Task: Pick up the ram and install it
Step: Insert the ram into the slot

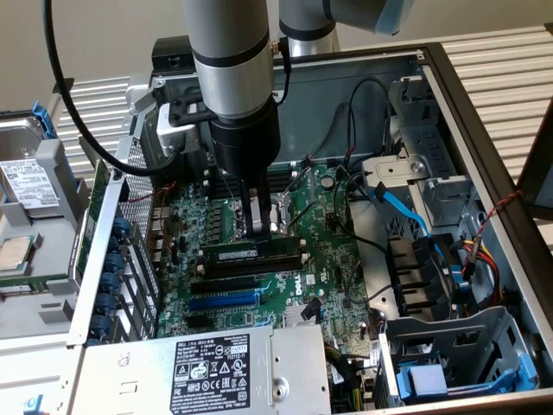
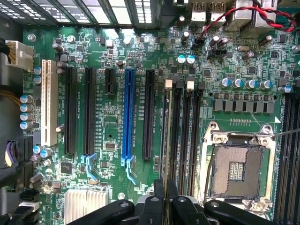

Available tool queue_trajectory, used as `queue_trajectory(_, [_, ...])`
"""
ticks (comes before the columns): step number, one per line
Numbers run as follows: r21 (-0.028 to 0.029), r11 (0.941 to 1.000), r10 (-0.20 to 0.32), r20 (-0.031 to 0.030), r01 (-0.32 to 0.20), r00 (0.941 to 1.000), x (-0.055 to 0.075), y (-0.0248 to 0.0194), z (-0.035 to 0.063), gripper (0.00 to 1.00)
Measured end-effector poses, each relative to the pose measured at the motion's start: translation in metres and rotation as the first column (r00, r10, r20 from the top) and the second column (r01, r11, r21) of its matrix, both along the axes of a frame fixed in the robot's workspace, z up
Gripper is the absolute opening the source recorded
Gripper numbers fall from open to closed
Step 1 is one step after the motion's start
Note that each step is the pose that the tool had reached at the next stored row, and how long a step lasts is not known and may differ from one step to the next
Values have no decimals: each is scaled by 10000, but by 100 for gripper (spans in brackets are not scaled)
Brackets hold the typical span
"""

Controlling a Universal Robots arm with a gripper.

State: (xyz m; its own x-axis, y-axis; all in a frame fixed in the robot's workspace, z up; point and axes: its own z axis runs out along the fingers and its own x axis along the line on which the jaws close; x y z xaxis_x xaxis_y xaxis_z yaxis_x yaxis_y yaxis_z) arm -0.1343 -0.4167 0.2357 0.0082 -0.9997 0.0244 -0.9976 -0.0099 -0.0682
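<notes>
Two dark fingers (image 1: 257,216) reach down from the arm into the open computer case (image 1: 346,95) and are clenched on the ram (image 1: 229,253), pinching its upper edge near the middle. The ram lies lengthwise along the black memory slots (image 1: 259,270) of the green motherboard (image 1: 333,251), beside the processor socket (image 2: 236,171). In the wrist view it runs edge-on between the fingers, over the memory slot nearest the black expansion slot (image 2: 148,112), with the blue expansion slot (image 2: 128,112) just beyond. Whether it is seated cannot be told.
</notes>
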Motion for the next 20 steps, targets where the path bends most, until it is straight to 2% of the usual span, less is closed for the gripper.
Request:
queue_trajectory(3, [-2, 10000, 0, 53, 0, 10000, -2, 0, -2, 14])
queue_trajectory(18, [-1, 10000, 0, 122, 0, 9999, -15, 16, -16, 14])
queue_trajectory(20, [-14, 10000, 1, 127, 0, 9999, -16, 15, -19, 14])
